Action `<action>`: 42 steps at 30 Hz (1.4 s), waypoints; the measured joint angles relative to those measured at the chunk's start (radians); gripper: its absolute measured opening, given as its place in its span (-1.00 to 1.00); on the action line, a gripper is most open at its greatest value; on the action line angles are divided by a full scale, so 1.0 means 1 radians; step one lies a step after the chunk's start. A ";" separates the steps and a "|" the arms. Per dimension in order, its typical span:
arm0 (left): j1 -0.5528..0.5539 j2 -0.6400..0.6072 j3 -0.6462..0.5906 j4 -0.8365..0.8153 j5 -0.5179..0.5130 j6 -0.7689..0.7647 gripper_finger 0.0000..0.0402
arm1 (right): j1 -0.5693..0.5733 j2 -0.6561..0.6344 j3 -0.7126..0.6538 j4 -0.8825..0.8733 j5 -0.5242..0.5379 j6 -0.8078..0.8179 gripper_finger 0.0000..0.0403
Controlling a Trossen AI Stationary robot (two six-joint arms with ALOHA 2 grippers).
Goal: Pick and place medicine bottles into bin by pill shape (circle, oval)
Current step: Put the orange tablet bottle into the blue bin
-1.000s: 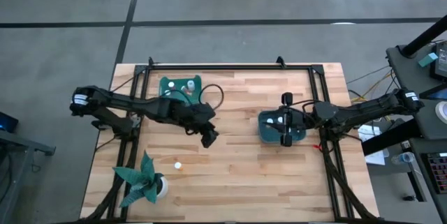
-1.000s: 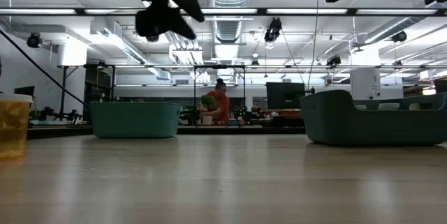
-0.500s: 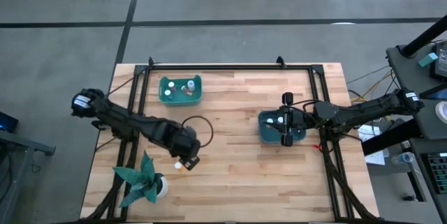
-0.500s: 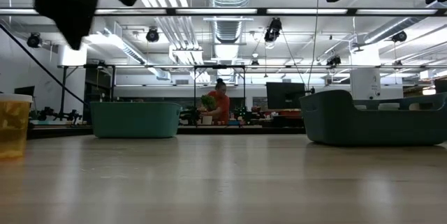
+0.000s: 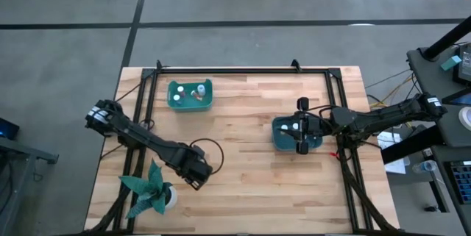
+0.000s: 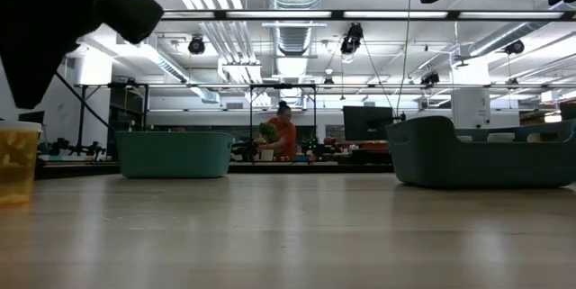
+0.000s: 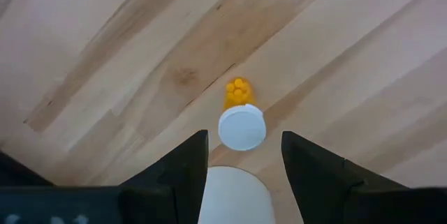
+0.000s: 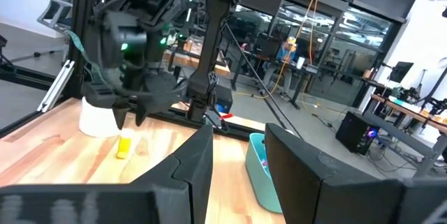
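One small bottle with a white cap (image 7: 242,128) and yellow pills showing in its body stands upright on the wooden table near the front left. It also shows in the low view (image 6: 17,163) and in the right wrist view (image 8: 123,146). My left gripper (image 7: 244,155) is open above it, pointing down, a finger on either side of the cap without touching; in the high view my left gripper (image 5: 195,175) hides the bottle. My right gripper (image 8: 239,172) is open and empty over the dark teal bin (image 5: 282,142), which holds white bottles (image 5: 293,127).
A lighter teal tray (image 5: 174,101) with a few bottles sits at the far left. A teal paper plant in a white pot (image 5: 152,192) stands just left of my left gripper. A black frame (image 5: 243,72) borders the table. A person (image 6: 284,131) is far behind the table.
My left gripper has swung from the table's middle toward the near left corner and now hangs over the lone bottle beside the plant. The bottle has stayed where it was.
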 joint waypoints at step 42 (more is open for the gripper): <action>0.011 0.063 0.028 0.052 -0.012 0.197 -0.51 | 0.000 0.000 0.000 -0.028 0.001 0.000 -0.39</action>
